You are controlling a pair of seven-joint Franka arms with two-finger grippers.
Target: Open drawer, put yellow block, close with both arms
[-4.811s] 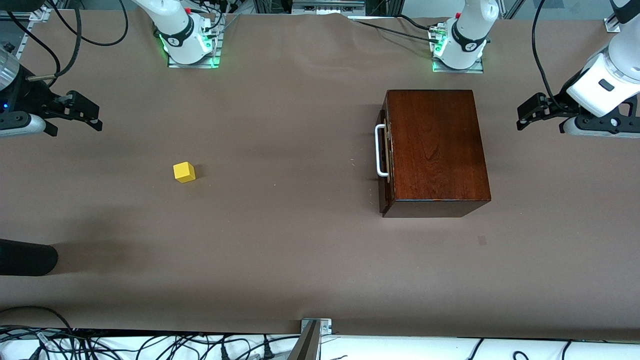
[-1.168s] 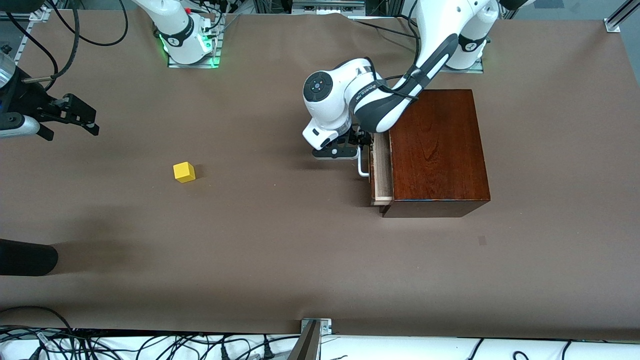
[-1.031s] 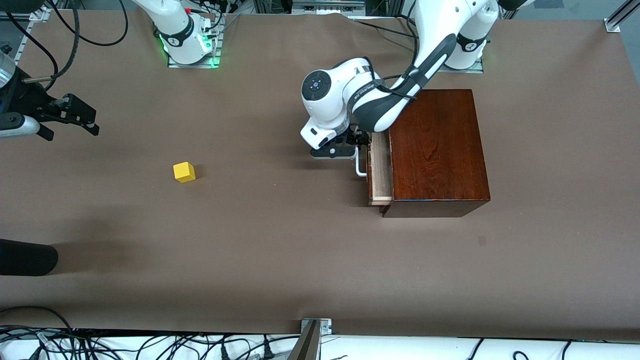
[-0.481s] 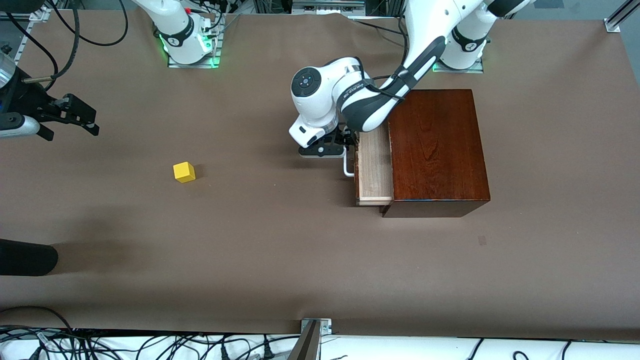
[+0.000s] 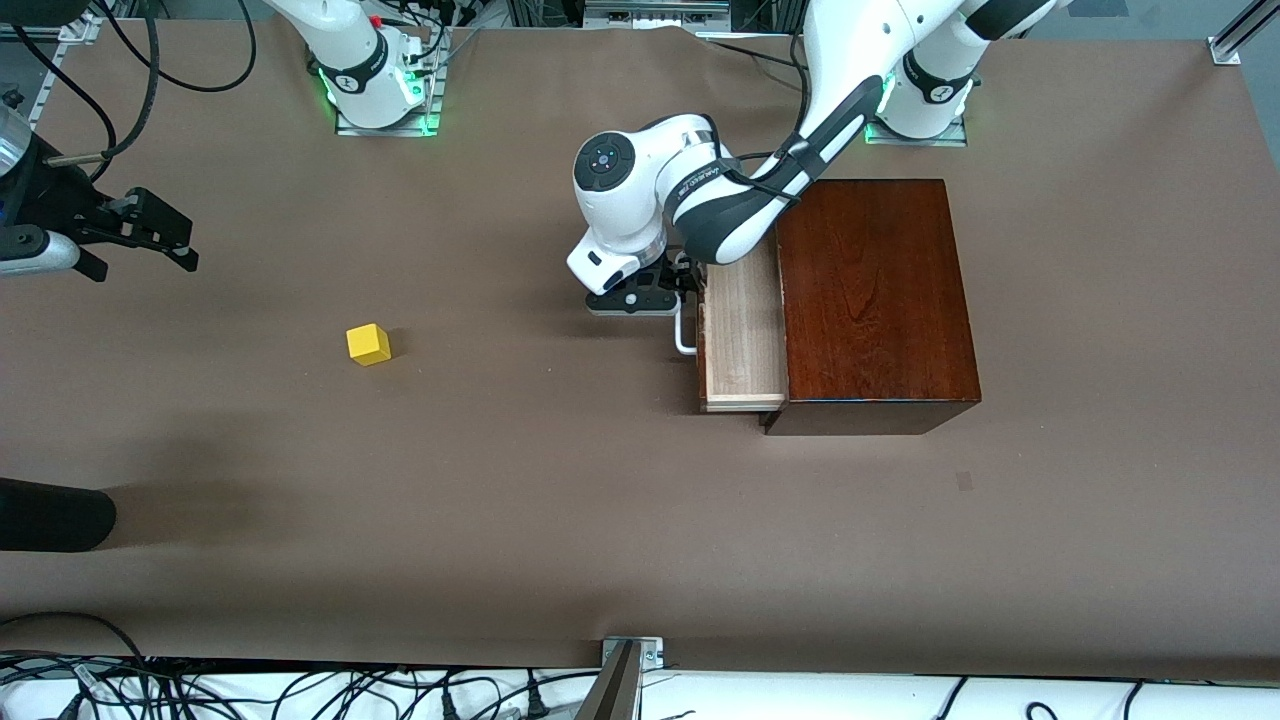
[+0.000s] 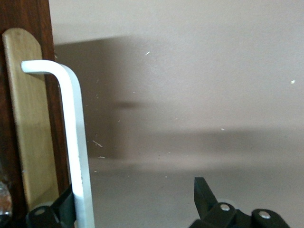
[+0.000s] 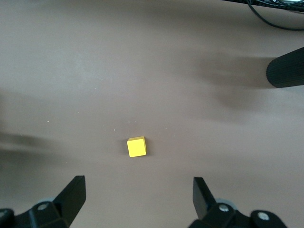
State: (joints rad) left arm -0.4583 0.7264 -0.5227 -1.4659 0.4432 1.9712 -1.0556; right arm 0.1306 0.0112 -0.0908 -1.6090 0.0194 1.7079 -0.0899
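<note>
Drawer: the drawer (image 5: 740,335) is standing partly pulled out of the dark reddish-brown box (image 5: 875,300), right of the frame's centre in the front view; its pale wooden inside is showing; its dark front is facing the right arm's end of the table.
Handle: the white bar handle (image 5: 683,335) is sitting on the drawer front; in the left wrist view it (image 6: 76,142) is running upright at the frame's left edge, with one black finger (image 6: 64,206) touching it low down.
Left gripper: the left gripper (image 5: 640,297) is sitting at the handle, just above the frame's centre in the front view; its jaws are standing wide apart in the wrist view, one finger hooking against the bar while the other finger (image 6: 204,194) is standing well clear of it; nothing is being clamped.
Block: the small bright yellow block (image 5: 368,344) is lying on the brown table (image 5: 560,520), left of centre in the front view, well apart from the drawer.
Right gripper: the right gripper (image 5: 150,232) is waiting at the frame's left edge, above the table; its jaws are gaping fully and holding nothing; in its wrist view the block (image 7: 137,147) is lying centred between the two fingers (image 7: 71,197), not touching either.
</note>
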